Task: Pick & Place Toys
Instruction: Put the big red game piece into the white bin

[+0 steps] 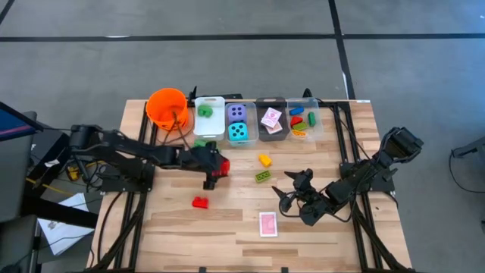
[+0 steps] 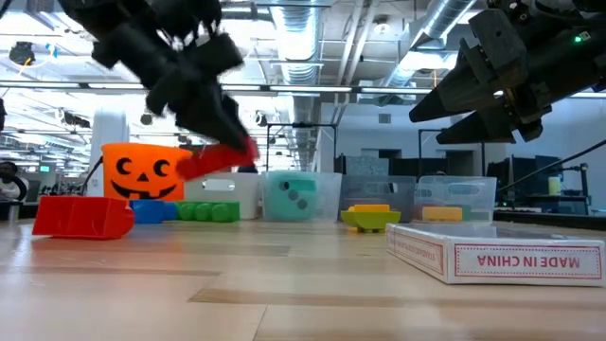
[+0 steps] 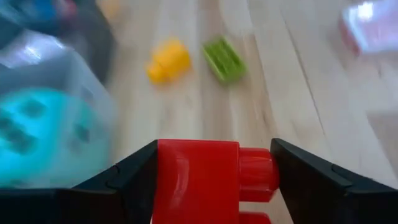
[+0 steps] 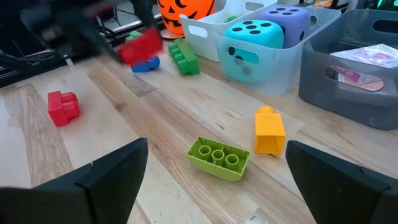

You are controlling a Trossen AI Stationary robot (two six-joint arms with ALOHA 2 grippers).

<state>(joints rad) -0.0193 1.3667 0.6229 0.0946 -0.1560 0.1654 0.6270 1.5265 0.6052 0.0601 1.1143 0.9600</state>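
Note:
My left gripper (image 1: pixel 219 166) is shut on a red brick (image 3: pixel 205 180), held above the table just in front of the bins. A second red brick (image 1: pixel 200 202) lies on the table near it. A yellow brick (image 1: pixel 264 160) and a light green brick (image 1: pixel 263 176) lie mid-table. A pink-backed card pack (image 1: pixel 268 224) lies toward the near edge. My right gripper (image 1: pixel 291 189) is open and empty, hovering right of the light green brick (image 4: pixel 219 157). The teal die (image 4: pixel 250 38) and the purple die (image 4: pixel 287 20) sit in a clear bin. My left gripper pinches the red brick by two opposite sides (image 3: pixel 163 180) between its two fingers, studs (image 3: pixel 256 174) toward one finger. The fingers slant down from the table's left side. The brick (image 2: pixel 216 159) is tilted and lifted clear of the table.
An orange pumpkin bucket (image 1: pixel 167 106) stands far left. Beside it stand a white bin (image 1: pixel 209 111) with a green brick, a grey bin (image 1: pixel 271 120) with cards and a clear bin (image 1: pixel 301 120) with bricks. A dark green brick (image 4: pixel 185 57) and a blue brick (image 4: pixel 146 64) lie before the bins.

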